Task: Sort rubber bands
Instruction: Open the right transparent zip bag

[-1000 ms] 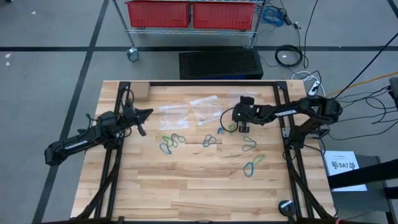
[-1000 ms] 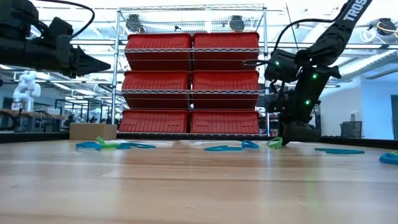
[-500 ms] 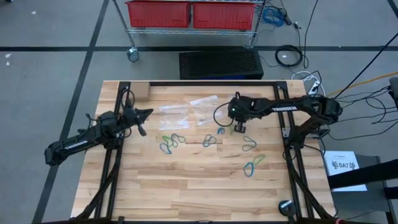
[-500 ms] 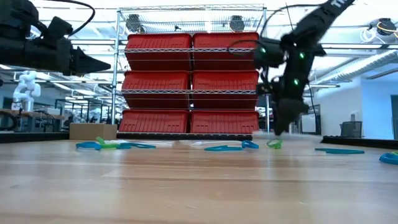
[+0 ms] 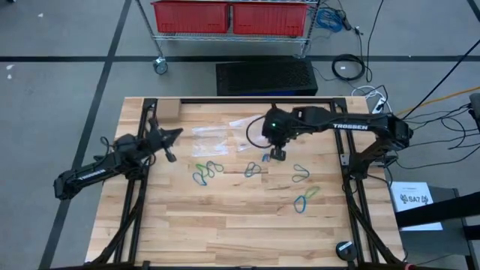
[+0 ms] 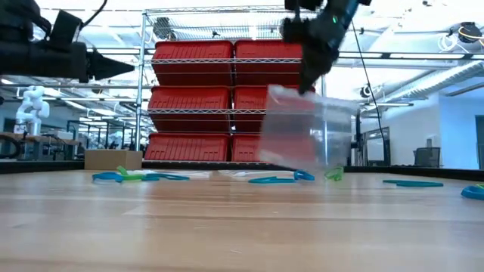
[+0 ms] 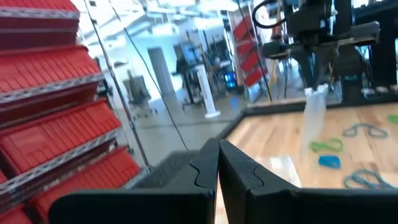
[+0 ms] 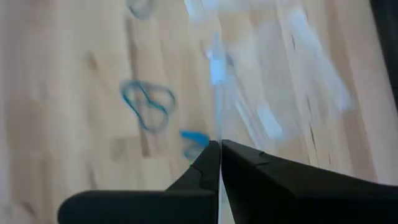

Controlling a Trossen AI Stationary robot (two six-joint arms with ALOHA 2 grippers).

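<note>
— What is the right pincer [image 5: 277, 153] doing on your screen?

— I am seeing it over the middle back of the surface [image 5: 225, 225], its fingers pressed together on the top edge of a clear plastic bag [image 6: 306, 136]. From overhead the bag is barely showing. The low camera is giving it to me plainly: it is hanging below the pincer, above the wood, in front of the red bins [image 6: 193, 91].

— Are the wrist cameras adding anything?

— The right wrist view is looking straight down past its two dark fingers [image 8: 205, 168], which are meeting with no gap, the bag running away from them as a pale smear. The left wrist view is catching the same bag from the side, dangling from the right arm.

— And the left pincer [image 5: 170, 156]?

— It is waiting above the surface's left side, its fingers closed to a thin slit with nothing between them.

— Where are the rubber bands [image 5: 208, 171]?

— They are lying scattered across the middle of the surface. Overhead I am counting one cluster left of centre, a couple just beside the right pincer, and more toward the right edge. The low view is flattening them into a row of blue and green shapes. Two more clear bags [image 5: 210, 132] are lying flat behind them.
</note>
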